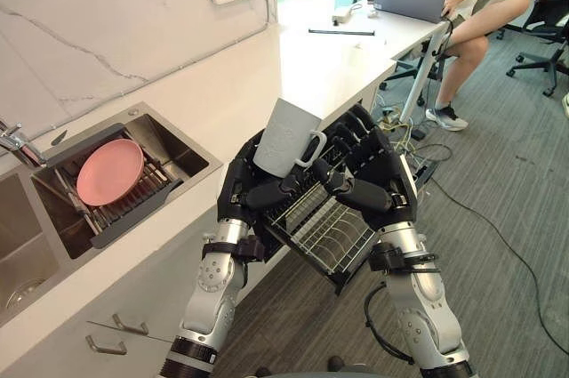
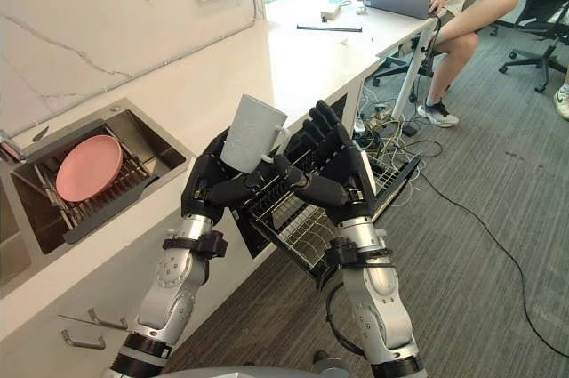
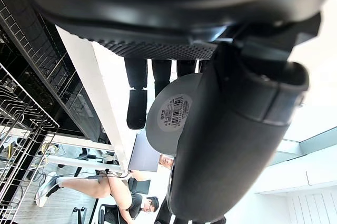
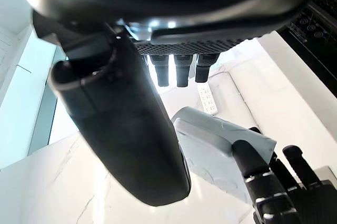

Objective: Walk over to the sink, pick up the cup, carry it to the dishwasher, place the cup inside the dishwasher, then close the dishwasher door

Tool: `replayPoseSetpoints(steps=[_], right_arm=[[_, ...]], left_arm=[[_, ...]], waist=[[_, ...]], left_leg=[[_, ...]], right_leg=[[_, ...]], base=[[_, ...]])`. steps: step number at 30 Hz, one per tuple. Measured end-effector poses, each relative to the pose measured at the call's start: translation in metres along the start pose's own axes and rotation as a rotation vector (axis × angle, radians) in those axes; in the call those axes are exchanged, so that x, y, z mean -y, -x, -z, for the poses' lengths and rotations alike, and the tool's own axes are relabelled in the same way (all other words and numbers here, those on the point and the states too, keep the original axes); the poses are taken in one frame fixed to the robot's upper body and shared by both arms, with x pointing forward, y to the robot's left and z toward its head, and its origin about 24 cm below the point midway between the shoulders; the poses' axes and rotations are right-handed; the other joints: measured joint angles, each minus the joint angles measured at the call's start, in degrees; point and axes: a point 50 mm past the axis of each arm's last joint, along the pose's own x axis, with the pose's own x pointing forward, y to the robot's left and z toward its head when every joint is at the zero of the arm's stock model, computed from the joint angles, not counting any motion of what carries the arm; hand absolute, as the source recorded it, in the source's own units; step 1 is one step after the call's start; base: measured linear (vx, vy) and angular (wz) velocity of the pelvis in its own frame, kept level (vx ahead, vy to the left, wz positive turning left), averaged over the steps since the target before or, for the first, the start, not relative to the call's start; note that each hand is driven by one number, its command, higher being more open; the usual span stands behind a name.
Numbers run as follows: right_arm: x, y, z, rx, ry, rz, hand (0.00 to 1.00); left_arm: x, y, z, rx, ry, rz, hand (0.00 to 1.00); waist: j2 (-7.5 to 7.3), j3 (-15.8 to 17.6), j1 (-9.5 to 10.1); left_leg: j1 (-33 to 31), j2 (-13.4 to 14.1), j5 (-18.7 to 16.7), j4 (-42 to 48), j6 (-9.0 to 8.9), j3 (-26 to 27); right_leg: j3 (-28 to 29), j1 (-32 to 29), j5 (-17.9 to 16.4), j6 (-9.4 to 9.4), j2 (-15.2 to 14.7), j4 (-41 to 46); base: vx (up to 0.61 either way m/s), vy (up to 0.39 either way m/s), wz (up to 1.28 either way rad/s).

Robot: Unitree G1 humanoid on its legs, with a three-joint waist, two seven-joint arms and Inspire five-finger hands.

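The pale grey ceramic mug [image 1: 286,136] is judged rigid, slick and breakable. The left hand [image 1: 247,191] fingers clasp its base; the right hand [image 1: 373,184] fingers are extended, beside it.

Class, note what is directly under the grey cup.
The left hand: it holds the cup from below. Beneath it stands the dishwasher rack; the hands cover part of it.

The two eye views look down from head height, a slight offset apart, sharing the counter [image 1: 329,67] and dishwasher rack [image 1: 320,227]. Each wrist view looks out at very close range; both show the cup [image 3: 171,113].
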Motion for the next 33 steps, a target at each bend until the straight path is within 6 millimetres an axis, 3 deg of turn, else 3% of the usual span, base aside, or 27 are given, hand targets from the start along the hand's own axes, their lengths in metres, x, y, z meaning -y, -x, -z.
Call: replayPoseSetpoints(steps=[12,22,23,33], right_arm=[[0.004,-0.001,0.010,-0.026,-0.079,0.052,0.90],[0.005,-0.014,0.018,-0.031,-0.113,0.082,0.90],[0.005,-0.016,0.017,-0.025,-0.116,0.082,0.30],[0.009,-0.028,0.021,-0.029,-0.132,0.108,0.30]], left_arm=[[0.027,0.004,0.009,-0.036,0.029,0.104,0.30],[0.048,0.008,0.013,-0.061,0.088,0.180,0.30],[0.050,0.008,0.013,-0.066,0.110,0.178,0.30],[0.047,0.005,0.019,-0.100,0.118,0.186,0.30]], waist=[[-0.25,-1.87,0.25],[-0.59,-3.10,1.41],[-0.77,-3.46,1.42],[-1.96,-4.20,1.67]], left_leg=[[0.31,-0.89,1.67,-2.89,0.51,-0.42],[0.01,-1.15,3.20,-4.65,0.55,-2.29],[-0.16,-1.17,3.31,-4.65,0.57,-2.68],[-1.21,-0.91,4.06,-4.65,0.44,-3.44]], right_leg=[[-0.49,-0.09,0.63,0.47,-0.79,-1.39],[-2.39,-0.29,0.63,0.47,-1.03,-1.58],[-2.75,-0.29,0.63,0.47,-1.05,-1.60],[-3.32,-0.95,1.11,0.07,-1.05,-1.59]], base=[[0.00,-0.003,0.02],[-0.01,-0.014,0.10],[-0.01,-0.020,0.15],[-0.02,-0.013,0.05]])
